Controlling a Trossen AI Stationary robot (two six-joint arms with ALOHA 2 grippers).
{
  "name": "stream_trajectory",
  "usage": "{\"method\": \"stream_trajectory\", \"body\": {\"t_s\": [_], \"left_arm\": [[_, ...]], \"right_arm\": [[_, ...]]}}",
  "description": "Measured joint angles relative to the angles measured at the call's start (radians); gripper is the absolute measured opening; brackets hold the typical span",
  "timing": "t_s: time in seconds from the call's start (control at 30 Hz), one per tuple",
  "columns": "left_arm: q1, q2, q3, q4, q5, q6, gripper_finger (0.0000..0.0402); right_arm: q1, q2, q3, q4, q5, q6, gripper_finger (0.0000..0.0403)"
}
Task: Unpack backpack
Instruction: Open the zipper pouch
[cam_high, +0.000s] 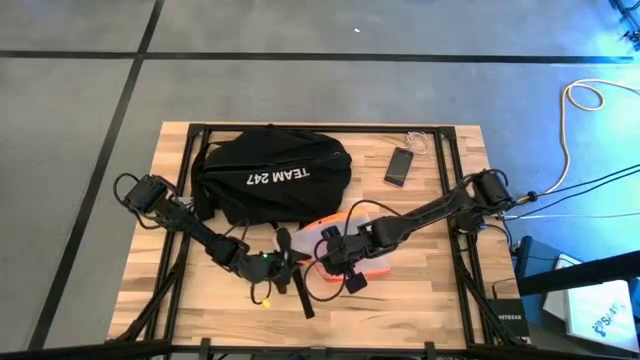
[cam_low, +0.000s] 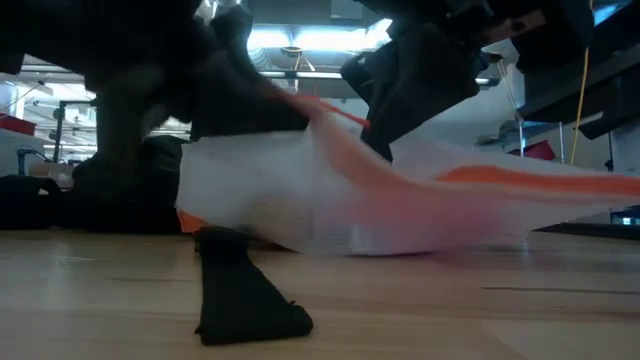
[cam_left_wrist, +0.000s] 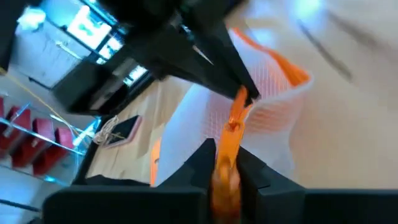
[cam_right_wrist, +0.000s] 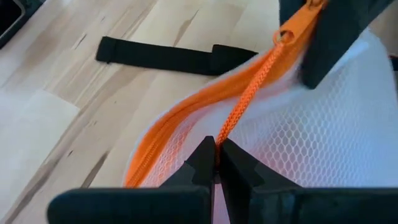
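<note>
1. Two grippers were both busy on one white mesh pouch (cam_high: 352, 240) with an orange zipper (cam_right_wrist: 245, 99), out near the front middle of the table (cam_high: 440, 290)
2. My right gripper (cam_right_wrist: 216, 144) was pinched shut on the orange zipper pull cord, and my left gripper (cam_left_wrist: 226, 149) was shut on the orange zipper end by the slider, with the pouch stretched between them
3. The backpack (cam_high: 272, 180) sat behind us toward the back of the table, lying flat with the white lettering up, touching neither gripper
4. A black strap (cam_right_wrist: 174, 58) lay loose on the wood just beside the pouch, and a phone (cam_high: 399, 165) lay near the backpack's right side
5. My guess on handling: the backpack is soft and floppy, it'll sag and fold rather than hold its shape, so I'd take it by the top loop or a strap
6. The pouch looked light and limp too, and thin mesh could snag or slip, so the zipper edge seemed the safest bit to pinch
</note>
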Motion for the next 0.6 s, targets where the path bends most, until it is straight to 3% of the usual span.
{"method": "stream_trajectory", "body": {"t_s": [0.37, 0.5, 0.6], "left_arm": [[0.005, 0.0, 0.001, 0.01, 0.001, -0.095, 0.0175], [0.006, 0.0, 0.001, -0.003, 0.01, -0.073, 0.0194], [0.005, 0.0, 0.001, 0.016, 0.011, -0.069, 0.0184]], "right_arm": [[0.0, -0.01, 0.0, 0.008, 0.009, -0.007, 0.0], [0.0, -0.01, 0.001, 0.011, 0.015, -0.008, 0.0], [0.0, -0.01, 0.001, 0.012, 0.015, -0.008, 0.0]]}}
